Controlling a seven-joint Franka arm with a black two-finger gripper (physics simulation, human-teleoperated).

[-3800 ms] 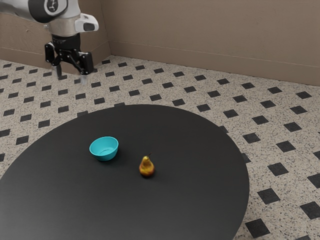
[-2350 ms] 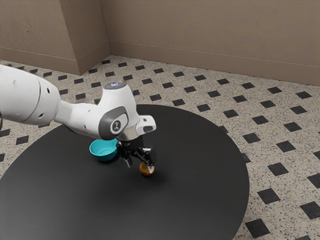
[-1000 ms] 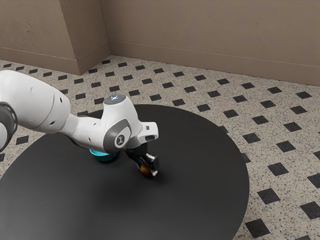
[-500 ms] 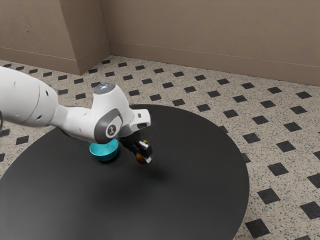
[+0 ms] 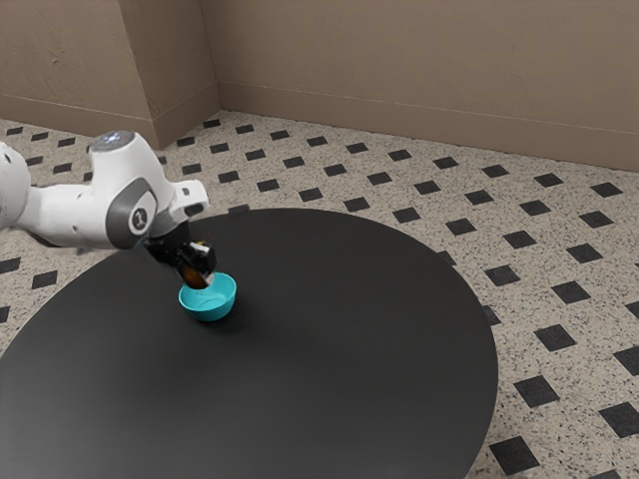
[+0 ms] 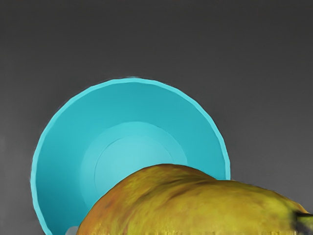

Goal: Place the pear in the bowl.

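You have the pear [image 5: 191,275] off the tabletop [image 5: 349,364], pinched between the fingers [image 5: 208,280], over the bowl [image 5: 208,308], just left of its centre in the exterior view. The bowl stands upright with its mouth clear to receive it, so what remains is probably a small centring move, a descent and a release.

Your main worry should be the offset. In the wrist view the pear overlaps part of the bowl's opening, while its stem [image 6: 304,223] end reaches out past the rim [image 6: 133,80]. If you let go from here, that overhang could catch the rim, and the pear might roll outside or tip the bowl. Coming down off-centre could also set a finger or the pear's side against the wall and push the bowl along the tabletop, since nothing visible braces it.

Watch the grip too: the skin is rounded and the body tapers, so a sudden swing or a knock on the rim could twist the pear between the fingers. Releasing high could make it bounce; opening too wide down inside could press a finger against the wall and drag the bowl as you lift away.

As for markings, the arm [image 5: 70,216] carries a round badge [image 5: 140,221] with a pale mark on dark grey, but you can't read any letters or brand in it. You can make out no writing on the bowl or the pear.
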